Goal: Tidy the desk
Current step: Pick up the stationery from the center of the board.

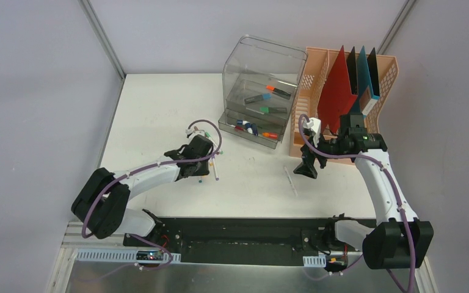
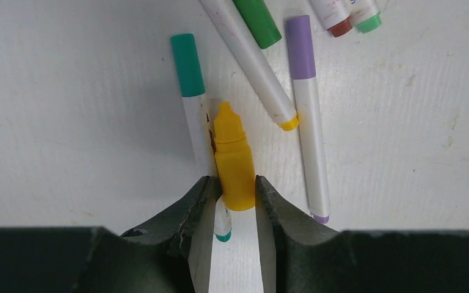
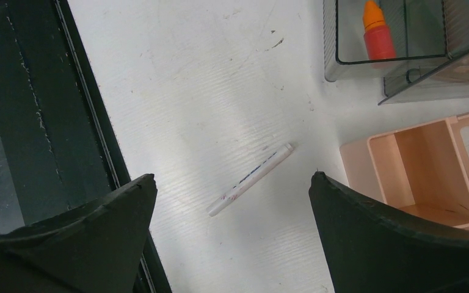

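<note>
On the white desk (image 1: 159, 110) my left gripper (image 1: 203, 168) (image 2: 233, 186) is part open around a short yellow bottle (image 2: 232, 155), one finger on each side of its base. Beneath it lie loose markers: a teal-capped one (image 2: 190, 104), a purple-capped one (image 2: 308, 122), a white one with a yellow end (image 2: 256, 67) and a green one (image 2: 256, 21). My right gripper (image 1: 308, 168) (image 3: 232, 177) hangs wide open above the desk with nothing between its fingers. A thin white pen (image 3: 250, 180) (image 1: 290, 181) lies on the desk below it.
A clear drawer organizer (image 1: 259, 79) (image 3: 397, 67) holding markers stands at the back centre, with a red, orange-capped bottle (image 3: 375, 33) in its lowest drawer. A peach file rack (image 1: 317, 79) (image 3: 415, 165) with red, black and blue folders stands right of it. The black front rail (image 1: 238, 235) runs along the near edge.
</note>
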You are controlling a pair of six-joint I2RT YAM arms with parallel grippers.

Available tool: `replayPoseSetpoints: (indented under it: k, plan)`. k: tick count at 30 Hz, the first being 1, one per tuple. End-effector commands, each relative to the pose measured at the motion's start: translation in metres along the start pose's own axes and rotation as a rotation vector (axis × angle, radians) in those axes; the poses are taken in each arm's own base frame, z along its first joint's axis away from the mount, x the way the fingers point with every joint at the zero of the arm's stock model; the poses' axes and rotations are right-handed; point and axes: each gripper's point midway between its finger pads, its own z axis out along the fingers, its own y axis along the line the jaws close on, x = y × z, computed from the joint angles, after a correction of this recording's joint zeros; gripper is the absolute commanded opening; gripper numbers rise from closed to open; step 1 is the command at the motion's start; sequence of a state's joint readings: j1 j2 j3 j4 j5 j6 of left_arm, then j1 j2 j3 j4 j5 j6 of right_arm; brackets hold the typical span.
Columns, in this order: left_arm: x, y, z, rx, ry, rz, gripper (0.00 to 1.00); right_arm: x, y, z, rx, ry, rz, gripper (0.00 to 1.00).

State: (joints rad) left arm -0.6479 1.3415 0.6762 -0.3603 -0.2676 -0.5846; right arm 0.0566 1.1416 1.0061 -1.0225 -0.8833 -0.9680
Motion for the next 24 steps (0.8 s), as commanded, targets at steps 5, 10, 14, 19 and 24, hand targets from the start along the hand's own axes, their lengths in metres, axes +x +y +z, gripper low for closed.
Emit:
replayPoseSetpoints:
  k: [5, 10, 14, 19, 24]
  plan:
    - [0.004, -0.01, 0.011, -0.004, 0.062, 0.013, 0.29, -0.015, 0.0, -0.005, 0.011, -0.048, -0.078, 0.99]
    - [0.007, -0.012, 0.014, 0.006, 0.081, 0.047, 0.29, -0.015, 0.0, -0.005, 0.01, -0.047, -0.08, 0.99]
    - [0.007, -0.01, 0.014, -0.001, 0.083, 0.07, 0.3, -0.015, 0.0, -0.005, 0.01, -0.045, -0.08, 0.99]
    - [0.003, -0.011, 0.008, -0.029, 0.064, 0.148, 0.28, -0.014, 0.0, -0.004, 0.008, -0.045, -0.081, 0.99]
    - [0.004, -0.019, 0.006, -0.018, 0.069, 0.205, 0.28, -0.015, 0.0, -0.005, 0.012, -0.045, -0.084, 0.99]
